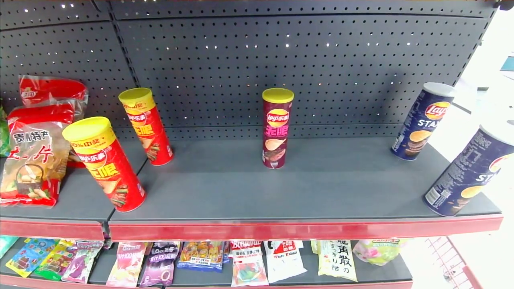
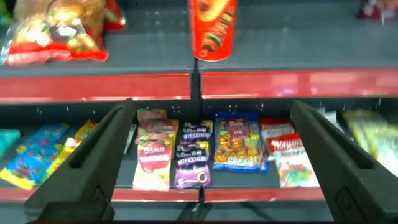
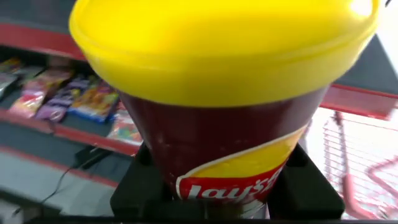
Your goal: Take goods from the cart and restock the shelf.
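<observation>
- The upper shelf (image 1: 257, 192) is only partly stocked, by my reckoning. Five upright cans stand on it, with wide bare stretches between them, so I judge most of the restocking is left.
- Across that shelf there are two red cans (image 1: 104, 162) towards the left, one nearer the front lip and one nearer the back. A maroon can (image 1: 277, 128) stands alone in the middle. Two navy cans (image 1: 421, 122) stand at the right end, one of them close to the front corner. Snack bags (image 1: 34, 160) lean at the far left.
- The lower shelf (image 1: 381, 273) holds a row of flat sweet packets (image 1: 200, 257) lying side by side. It looks full enough.
- A corner of the red wire cart (image 1: 453, 261) shows low on the right. I cannot see what is left inside it.
- My right claw (image 3: 224, 199) is closed around the body of the held can (image 3: 224, 56), which is dark red with a yellow lid. It sits below the shelf's red lip and is not yet placed, with the cart just beside it.
- My left claw (image 2: 211, 124) is spread wide and holds nothing. It faces the lower shelf's packets.
</observation>
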